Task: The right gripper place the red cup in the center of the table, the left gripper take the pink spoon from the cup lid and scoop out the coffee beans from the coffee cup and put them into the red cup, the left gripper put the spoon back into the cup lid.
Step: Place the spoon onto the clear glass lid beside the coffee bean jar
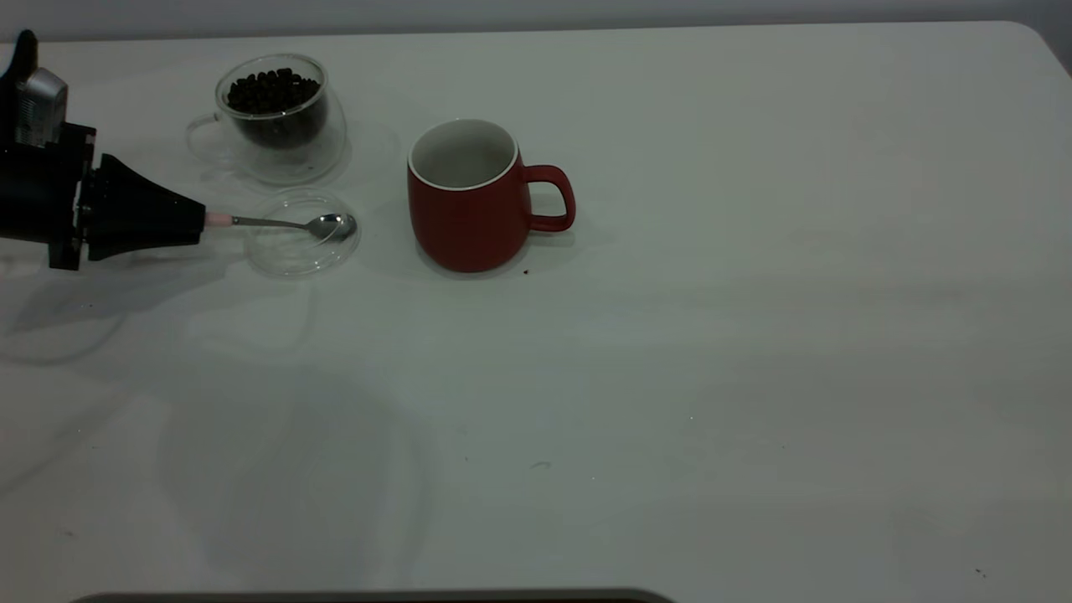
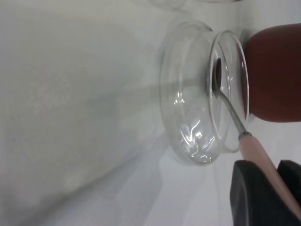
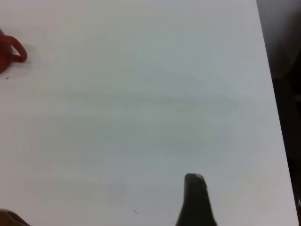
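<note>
My left gripper (image 1: 201,222) is at the table's left side, shut on the pale pink handle of the pink spoon (image 1: 332,226). The spoon lies level and its metal bowl is over the clear cup lid (image 1: 293,251). In the left wrist view my fingers (image 2: 249,188) clamp the spoon's handle (image 2: 256,153), with the lid (image 2: 188,117) beyond. The coffee cup (image 1: 276,126) holds the coffee beans (image 1: 272,90) just behind the lid. The red cup (image 1: 465,201) stands upright to the lid's right, handle pointing right. My right gripper is out of the exterior view; its fingertip (image 3: 195,188) hangs over bare table.
The white table (image 1: 754,377) stretches wide to the right and front of the red cup. The table's right edge (image 3: 275,117) shows in the right wrist view, and the red cup's handle (image 3: 16,52) is far off in that view.
</note>
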`<action>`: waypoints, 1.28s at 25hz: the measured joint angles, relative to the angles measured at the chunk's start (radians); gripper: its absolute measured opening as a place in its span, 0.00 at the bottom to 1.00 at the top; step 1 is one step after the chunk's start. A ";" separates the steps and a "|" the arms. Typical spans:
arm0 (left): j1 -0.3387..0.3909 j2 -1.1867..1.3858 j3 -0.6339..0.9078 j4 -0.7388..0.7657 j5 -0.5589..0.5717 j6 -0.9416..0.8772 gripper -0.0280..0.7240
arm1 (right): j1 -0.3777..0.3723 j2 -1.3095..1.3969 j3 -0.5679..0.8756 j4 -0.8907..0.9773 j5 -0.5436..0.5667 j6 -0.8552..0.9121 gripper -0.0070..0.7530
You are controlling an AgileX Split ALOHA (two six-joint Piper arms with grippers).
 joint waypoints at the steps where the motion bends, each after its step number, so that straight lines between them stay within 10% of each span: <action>1: 0.000 0.000 0.000 0.000 0.000 0.000 0.21 | 0.000 0.000 0.000 0.000 0.000 0.000 0.79; 15: 0.000 0.000 0.000 0.003 -0.009 -0.079 0.80 | 0.000 0.000 0.000 0.000 0.000 0.000 0.79; 32: 0.063 -0.135 -0.086 0.315 -0.043 -0.351 0.82 | 0.000 0.000 0.000 0.000 0.000 0.000 0.79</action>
